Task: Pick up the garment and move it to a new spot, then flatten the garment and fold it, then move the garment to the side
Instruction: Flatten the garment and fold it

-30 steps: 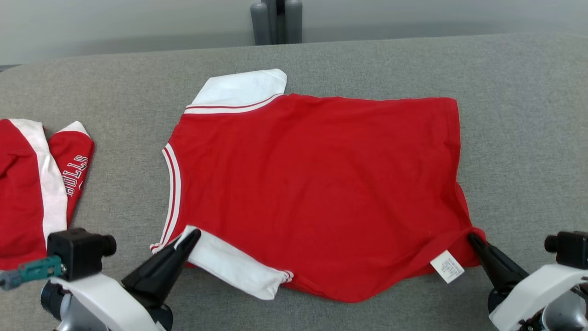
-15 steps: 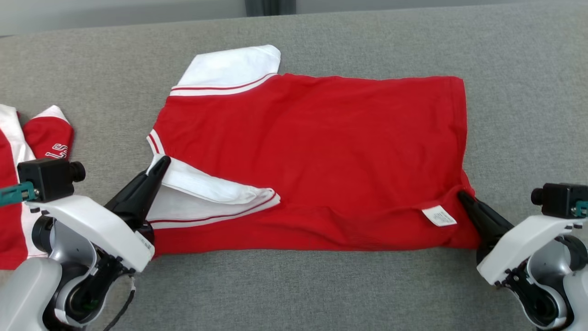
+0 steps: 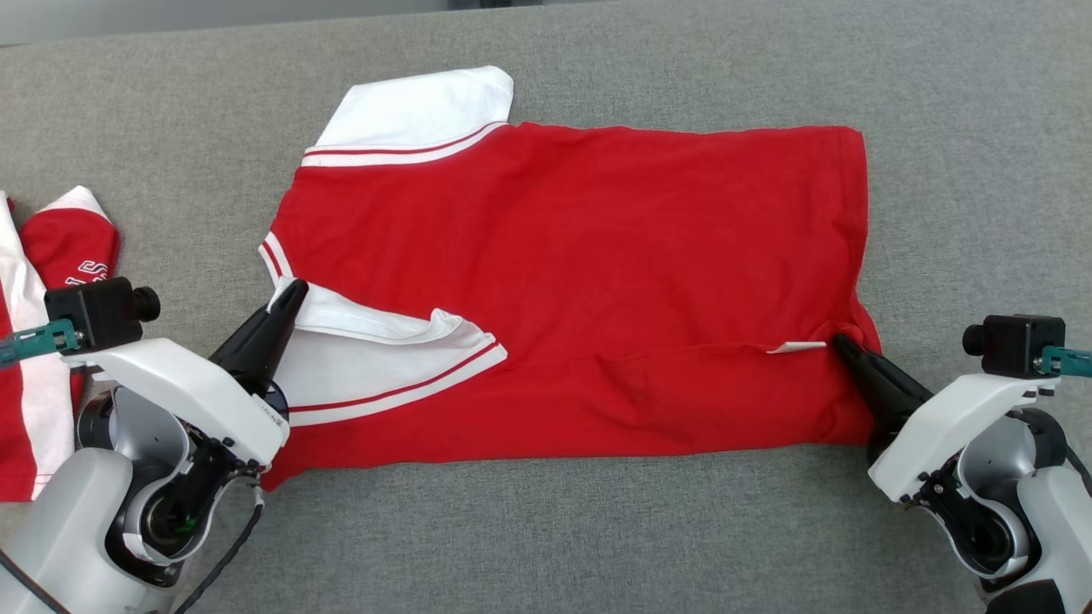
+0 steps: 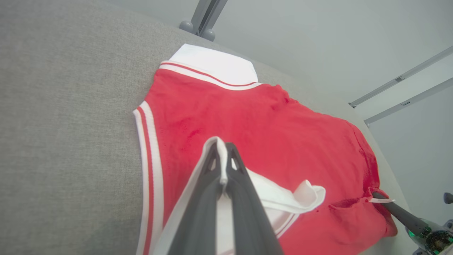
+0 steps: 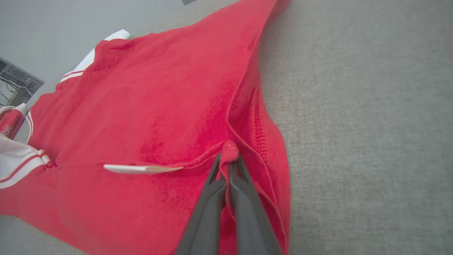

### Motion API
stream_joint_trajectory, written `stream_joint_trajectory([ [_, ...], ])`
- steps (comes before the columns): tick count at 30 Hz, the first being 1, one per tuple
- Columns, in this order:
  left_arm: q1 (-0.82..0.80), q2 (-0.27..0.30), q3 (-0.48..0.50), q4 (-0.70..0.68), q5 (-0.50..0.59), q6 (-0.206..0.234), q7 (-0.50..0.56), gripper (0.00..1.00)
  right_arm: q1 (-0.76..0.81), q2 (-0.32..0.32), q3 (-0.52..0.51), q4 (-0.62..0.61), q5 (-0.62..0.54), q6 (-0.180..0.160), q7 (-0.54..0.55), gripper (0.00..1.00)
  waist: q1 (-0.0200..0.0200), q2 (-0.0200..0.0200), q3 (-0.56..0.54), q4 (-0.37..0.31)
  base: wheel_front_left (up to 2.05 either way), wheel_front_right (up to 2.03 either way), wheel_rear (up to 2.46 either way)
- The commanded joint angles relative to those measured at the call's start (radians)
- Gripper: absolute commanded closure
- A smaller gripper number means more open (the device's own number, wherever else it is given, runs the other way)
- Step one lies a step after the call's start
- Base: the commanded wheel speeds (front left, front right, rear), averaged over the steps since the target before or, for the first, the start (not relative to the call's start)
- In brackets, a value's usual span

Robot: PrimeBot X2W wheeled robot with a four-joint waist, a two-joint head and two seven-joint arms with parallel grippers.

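A red garment [image 3: 580, 256] with white sleeves lies spread on the grey table [image 3: 597, 529]. Its near edge is lifted and folded over toward the far side. My left gripper [image 3: 293, 292] is shut on the white near sleeve [image 3: 375, 345], whose edge shows pinched between the dark fingers [image 4: 212, 184] in the left wrist view. My right gripper [image 3: 840, 343] is shut on the red hem corner [image 5: 229, 150], next to a small white label [image 3: 796, 347]. The far white sleeve [image 3: 418, 107] lies flat.
A second red and white garment [image 3: 51, 281] with lettering lies at the table's left edge beside my left arm. Bare grey cloth surface stretches along the near side and to the right of the hem [image 5: 354, 106].
Both grippers have carried the garment's near edge down and toward the far side, folding the sleeve and hem over the red body. The head camera has tilted down.
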Motion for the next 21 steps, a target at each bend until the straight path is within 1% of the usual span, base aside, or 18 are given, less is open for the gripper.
stream_joint_trajectory([
  [1, -0.018, -0.009, 0.008, 0.019, -0.005, -0.007, -0.017, 1.00, -0.001, -0.004, 0.005, 0.004, 0.015, 0.000, -0.014, 0.25, 0.0000, 0.0000, -0.003, -0.001, 0.00, 0.00, 0.00],
  [2, -0.018, -0.014, 0.005, 0.034, -0.005, -0.011, -0.021, 0.92, 0.004, -0.003, 0.011, 0.006, 0.023, 0.000, -0.022, 0.00, 0.0000, 0.0000, -0.005, -0.002, 0.00, 0.00, 0.00],
  [3, -0.016, -0.020, 0.001, 0.046, -0.009, -0.018, -0.022, 0.69, 0.010, -0.003, 0.014, 0.007, 0.029, 0.000, -0.032, 0.00, 0.0000, 0.0000, -0.009, -0.002, 0.00, 0.00, 0.00],
  [4, -0.015, -0.028, 0.006, 0.054, -0.014, -0.019, -0.033, 0.37, 0.017, -0.004, 0.015, 0.006, 0.035, 0.000, -0.045, 0.00, 0.0000, 0.0000, -0.013, -0.003, 0.00, 0.00, 0.00],
  [5, -0.011, -0.034, 0.010, 0.064, -0.018, -0.023, -0.041, 0.00, 0.023, -0.005, 0.013, 0.004, 0.036, 0.000, -0.064, 0.00, 0.0000, 0.0000, -0.017, -0.004, 0.00, 0.00, 0.00],
  [6, -0.006, -0.038, 0.014, 0.073, -0.015, -0.024, -0.055, 0.00, 0.033, -0.005, 0.012, 0.003, 0.037, 0.000, -0.079, 0.00, 0.0000, 0.0000, -0.022, -0.004, 0.00, 0.00, 0.00],
  [8, 0.005, -0.056, 0.031, 0.085, -0.010, -0.011, -0.099, 0.00, 0.049, 0.002, -0.021, 0.005, 0.015, 0.000, -0.139, 0.00, 0.0000, 0.0000, -0.031, -0.006, 0.00, 0.00, 0.00],
  [10, 0.023, -0.066, 0.033, 0.095, 0.007, -0.004, -0.135, 0.00, 0.069, 0.024, -0.045, 0.005, -0.015, 0.000, -0.189, 0.00, 0.0000, 0.0000, -0.044, -0.007, 0.00, 0.00, 0.00],
  [12, 0.033, -0.077, 0.045, 0.101, 0.022, 0.013, -0.181, 0.00, 0.085, 0.044, -0.076, -0.004, -0.052, 0.000, -0.237, 0.00, 0.0000, 0.0000, -0.056, -0.010, 0.00, 0.00, 0.00],
  [15, 0.052, -0.080, 0.040, 0.102, 0.093, 0.063, -0.258, 0.00, 0.103, 0.078, -0.119, -0.021, -0.121, 0.000, -0.294, 0.00, 0.0000, 0.0000, -0.077, -0.015, 0.00, 0.00, 0.00],
  [17, 0.067, -0.072, 0.027, 0.098, 0.151, 0.104, -0.302, 0.00, 0.120, 0.102, -0.149, -0.031, -0.183, 0.000, -0.323, 0.00, 0.0000, 0.0000, -0.091, -0.018, 0.00, 0.00, 0.00],
  [21, 0.097, -0.056, -0.015, 0.074, 0.265, 0.185, -0.355, 0.00, 0.146, 0.146, -0.183, -0.060, -0.289, 0.000, -0.345, 0.00, 0.0000, 0.0000, -0.119, -0.021, 0.00, 0.00, 0.00],
])
